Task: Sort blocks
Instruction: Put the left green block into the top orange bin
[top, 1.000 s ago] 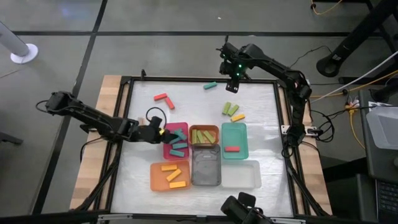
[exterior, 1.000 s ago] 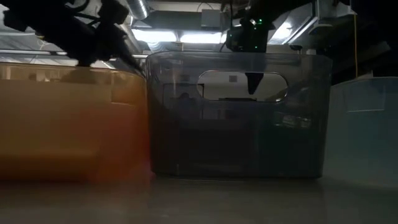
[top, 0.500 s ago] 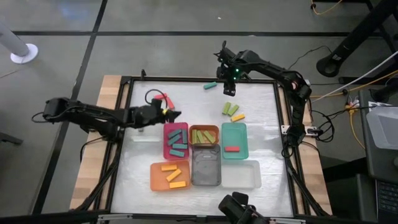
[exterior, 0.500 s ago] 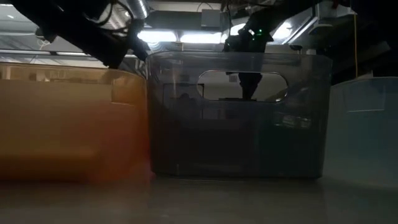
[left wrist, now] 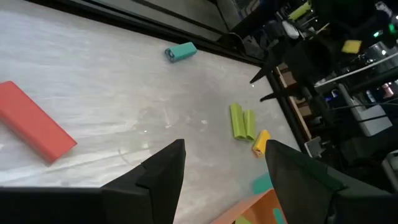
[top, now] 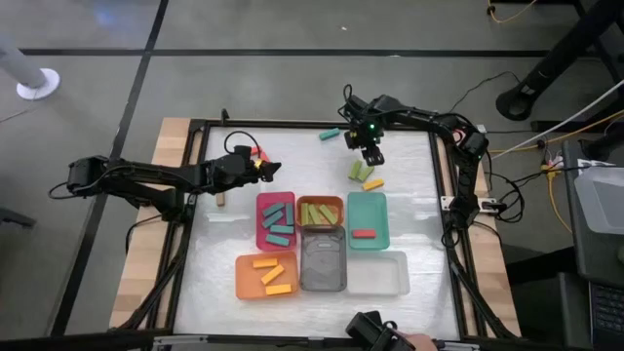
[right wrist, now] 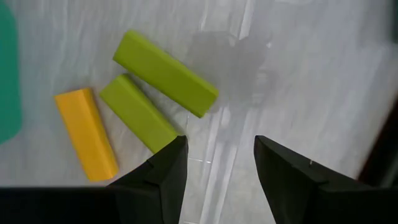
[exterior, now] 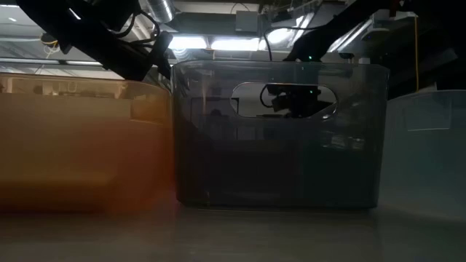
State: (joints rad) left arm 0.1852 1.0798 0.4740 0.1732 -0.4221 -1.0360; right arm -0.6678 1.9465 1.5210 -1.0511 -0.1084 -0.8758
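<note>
Most of the sorting looks done. The pink tray [top: 276, 220] holds about 4 teal blocks [top: 278, 216], the brown tray [top: 320, 212] holds lime ones, the teal tray [top: 367, 219] has 1 red block [top: 364, 233], and the orange tray [top: 266, 276] has 3 yellow-orange blocks [top: 270, 275]. The grey tray [top: 323, 260] and the clear tray [top: 378, 274] look empty.

Still loose on the table: a teal block [top: 330, 135] at the far edge, 2 lime blocks [right wrist: 155, 87] with a yellow block [right wrist: 86, 132] just beside them, and a red block [left wrist: 34, 129] near the left gripper [top: 265, 170]. So I count about 5 left, though the arm may hide more.

The left gripper hangs over the red block with its fingers spread and nothing between them. The right gripper [top: 371, 154] hovers just beyond the lime pair, fingers also apart and empty.

The surface is a white, streaky sheet [top: 409, 195] inside a black frame on a wooden bench. Around it is a grey tiled floor with cables on the right; ceiling strip lights show in the low view.
</note>
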